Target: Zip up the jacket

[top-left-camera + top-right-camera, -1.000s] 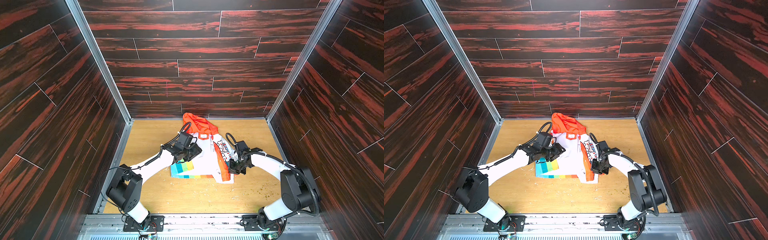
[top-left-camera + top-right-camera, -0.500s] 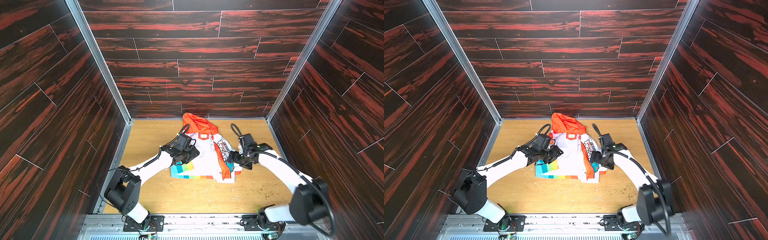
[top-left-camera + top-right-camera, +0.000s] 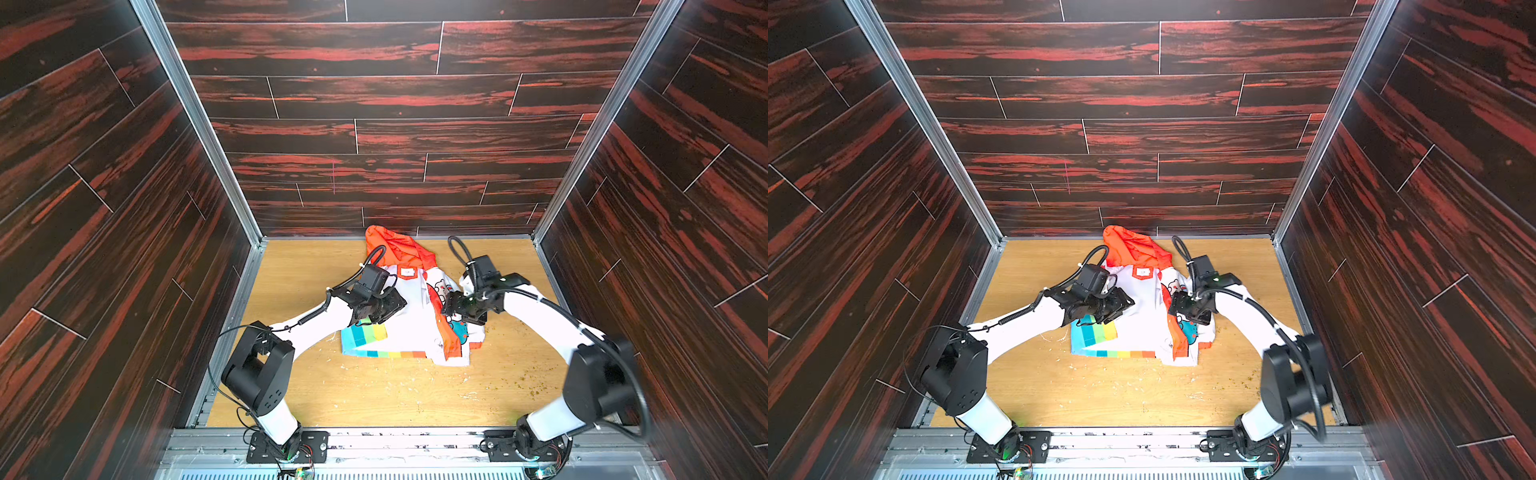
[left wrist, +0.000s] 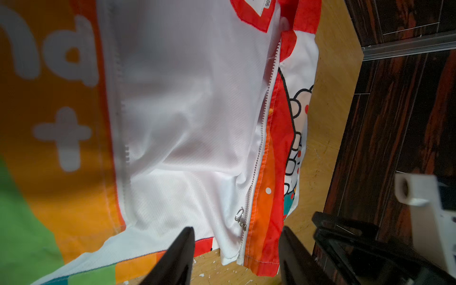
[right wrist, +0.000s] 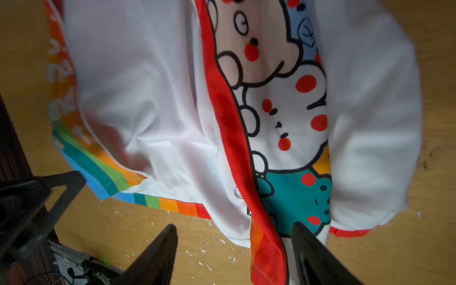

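Orange shows best in both top views: the hood (image 3: 395,249) of the jacket (image 3: 411,328) points at the back wall. The jacket lies flat in the middle of the wooden table (image 3: 374,395), with its rainbow hem (image 3: 386,354) on the near side. Only these high views show the whole jacket and both arms at once.

The wrist views show the small things. The left wrist view shows the white zip teeth (image 4: 264,118) running down the edge of one front flap. A little metal ring, the zip pull (image 4: 240,218), sits low, near the hem. The two front flaps lie apart with the white inside showing between them, so the zip is not done up. The right wrist view shows the cartoon animals (image 5: 283,111) up close and the same ring (image 5: 238,192).

The left arm reaches from its near corner out to the middle. The left gripper (image 3: 384,309) hangs over the jacket's left side, just above the rainbow patch. In its wrist view, its two fingers (image 4: 182,246) are spread apart and pinch nothing.

The right arm has its elbow out wide and bends back toward the middle. The right gripper (image 3: 455,305) is over the flap with the animals. Its fingers (image 5: 160,246) are spread wide too. The orange edge of the flap runs between them, but they do not squeeze it.
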Tool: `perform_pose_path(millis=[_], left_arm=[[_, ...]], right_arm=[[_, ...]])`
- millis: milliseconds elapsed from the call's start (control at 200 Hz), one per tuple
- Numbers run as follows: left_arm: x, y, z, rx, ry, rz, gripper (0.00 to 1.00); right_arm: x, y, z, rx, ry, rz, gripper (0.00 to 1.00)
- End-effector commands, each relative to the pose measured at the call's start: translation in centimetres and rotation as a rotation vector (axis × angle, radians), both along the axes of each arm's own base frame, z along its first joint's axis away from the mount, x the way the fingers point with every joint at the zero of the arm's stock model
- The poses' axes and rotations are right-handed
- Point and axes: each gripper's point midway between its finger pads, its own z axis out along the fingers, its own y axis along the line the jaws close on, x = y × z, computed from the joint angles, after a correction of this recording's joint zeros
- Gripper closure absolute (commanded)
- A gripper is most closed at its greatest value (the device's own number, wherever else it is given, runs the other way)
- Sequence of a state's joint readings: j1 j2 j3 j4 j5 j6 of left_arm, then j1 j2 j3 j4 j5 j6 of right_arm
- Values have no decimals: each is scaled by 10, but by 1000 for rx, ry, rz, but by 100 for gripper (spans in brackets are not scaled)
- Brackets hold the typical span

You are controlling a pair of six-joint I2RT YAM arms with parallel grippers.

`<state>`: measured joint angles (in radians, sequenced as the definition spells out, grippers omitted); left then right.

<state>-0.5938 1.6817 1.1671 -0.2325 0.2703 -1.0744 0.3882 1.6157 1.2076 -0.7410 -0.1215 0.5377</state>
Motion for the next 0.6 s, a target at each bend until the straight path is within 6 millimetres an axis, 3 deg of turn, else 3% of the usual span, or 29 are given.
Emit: perform_pose_path(millis=[0,190,240,266,366,591], left_arm=[[0,-15,8,-37,-10,-32,46],[-23,-46,-6,-40,18,-142,54],[-28,-53,-2,-47,5,-174,56],[-30,-57,-14,-31,22,-189,57],[-38,-71,-21,-22,14,-259,62],[-55,-97,-36,-15,27,-380,67]], right_arm=[[10,12,-17,-6,40,24,24],[26,18,-58,-59,117,22,30],[30,16,-65,-83,132,12,36],[31,15,-67,-92,138,10,40],[34,14,-71,-98,146,-2,55],[25,9,-78,-21,186,-41,82]])
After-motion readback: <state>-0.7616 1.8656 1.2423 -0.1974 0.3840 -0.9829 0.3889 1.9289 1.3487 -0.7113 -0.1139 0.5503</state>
